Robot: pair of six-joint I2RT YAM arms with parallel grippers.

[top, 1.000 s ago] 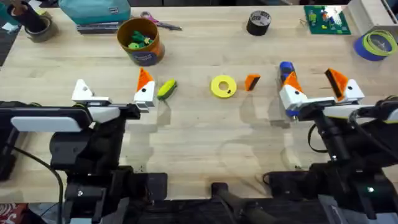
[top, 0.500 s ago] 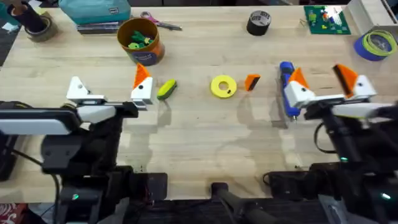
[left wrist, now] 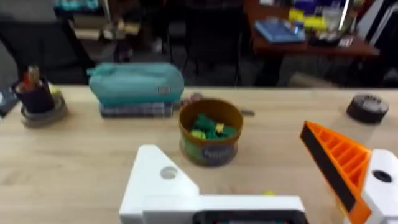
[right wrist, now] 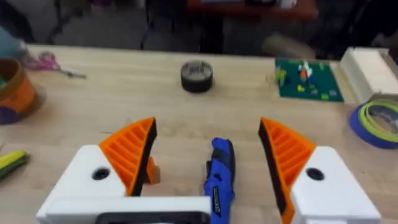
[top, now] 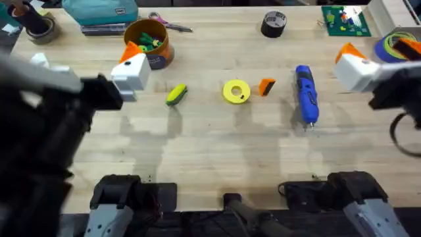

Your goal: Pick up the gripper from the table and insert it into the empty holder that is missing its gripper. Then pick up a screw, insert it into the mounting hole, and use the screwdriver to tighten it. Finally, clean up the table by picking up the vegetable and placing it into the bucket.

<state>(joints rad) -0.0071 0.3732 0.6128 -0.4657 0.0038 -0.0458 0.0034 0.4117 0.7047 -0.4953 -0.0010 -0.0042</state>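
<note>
Both end effectors released, empty | left [left wrist: 249, 180] | right [right wrist: 205, 168] | vegetable [right wrist: 11, 160] cut off

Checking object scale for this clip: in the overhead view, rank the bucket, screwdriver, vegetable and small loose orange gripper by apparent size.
1. Bucket, largest, though partly hidden by the left end effector.
2. Screwdriver, longest but slimmer.
3. Vegetable.
4. Gripper, smallest.

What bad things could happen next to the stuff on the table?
The small orange piece lies right beside the yellow disc, so a grab might bump the disc. The left gripper has one bare white finger, which may grip poorly. The blue screwdriver looks round and might roll if nudged.
</note>
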